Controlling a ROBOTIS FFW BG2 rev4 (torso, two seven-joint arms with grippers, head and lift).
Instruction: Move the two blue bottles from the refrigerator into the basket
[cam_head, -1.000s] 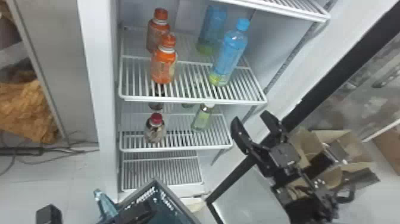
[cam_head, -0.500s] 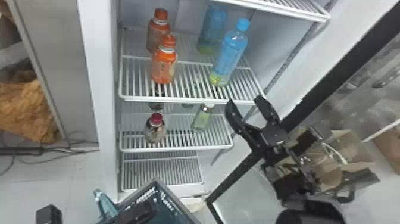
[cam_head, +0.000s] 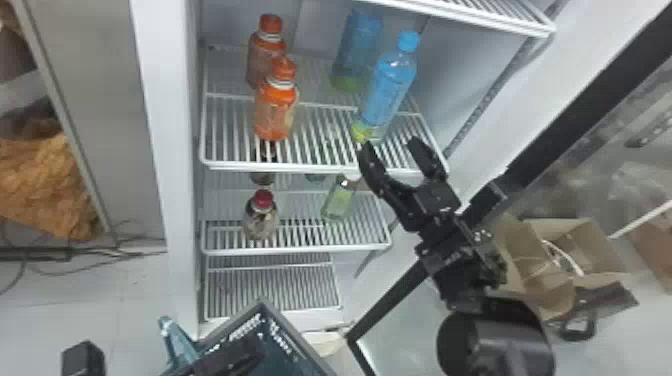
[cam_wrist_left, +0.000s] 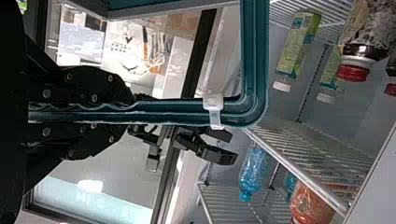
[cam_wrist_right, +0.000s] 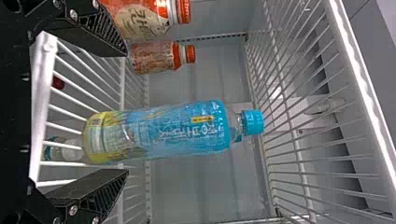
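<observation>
The open refrigerator (cam_head: 162, 125) looms behind the basket (cam_head: 300, 339) – whose rim the left gripper (cam_head: 237, 356) pinches. The right gripper (cam_head: 392, 145) is spread wide, empty, by the near blue bottle's (cam_head: 387, 95) base. The other blue bottle (cam_head: 356, 47) stands behind, same shelf – beside shorter orange bottles (cam_head: 275, 112).

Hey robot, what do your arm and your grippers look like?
My right arm is black, with boxy parts, small pale dots and a fat, round barrel shape. My right gripper and left gripper are black too, with ridged fingers and little round silver screws.
</observation>
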